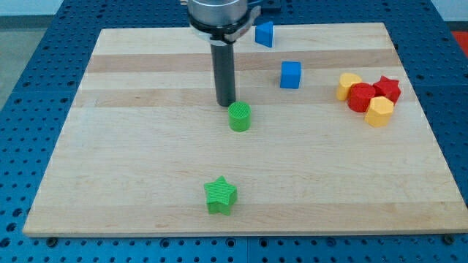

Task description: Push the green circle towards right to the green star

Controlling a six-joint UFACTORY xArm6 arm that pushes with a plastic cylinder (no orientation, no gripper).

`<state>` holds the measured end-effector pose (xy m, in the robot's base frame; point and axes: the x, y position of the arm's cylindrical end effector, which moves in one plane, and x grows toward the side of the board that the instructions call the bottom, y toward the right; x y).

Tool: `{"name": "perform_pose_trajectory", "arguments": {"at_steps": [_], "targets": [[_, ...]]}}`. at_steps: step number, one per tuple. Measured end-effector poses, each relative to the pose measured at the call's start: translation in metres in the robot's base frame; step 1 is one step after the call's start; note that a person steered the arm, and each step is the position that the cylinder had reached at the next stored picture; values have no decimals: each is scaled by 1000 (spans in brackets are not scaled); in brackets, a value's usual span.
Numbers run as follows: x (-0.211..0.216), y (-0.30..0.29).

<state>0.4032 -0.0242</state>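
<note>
The green circle (239,117) is a short green cylinder near the board's middle. The green star (220,195) lies below it, near the view's bottom edge of the board. My tip (226,103) is at the end of the dark rod, just above and slightly left of the green circle, close to or touching its upper left edge.
A wooden board (131,168) carries all blocks. A blue block (264,33) sits at the view's top, a blue cube (290,74) below it. At the view's right, a cluster: yellow block (349,85), red block (360,97), red star (387,88), yellow block (379,111).
</note>
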Motion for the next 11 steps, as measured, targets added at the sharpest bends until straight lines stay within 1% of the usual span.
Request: {"name": "perform_pose_trajectory", "arguments": {"at_steps": [2, 3, 4, 5, 6, 7, 8, 9, 10, 11], "targets": [[63, 18], [84, 21], [58, 27], [66, 54], [99, 57], [122, 57], [139, 57], [145, 57], [163, 57], [167, 57]]}}
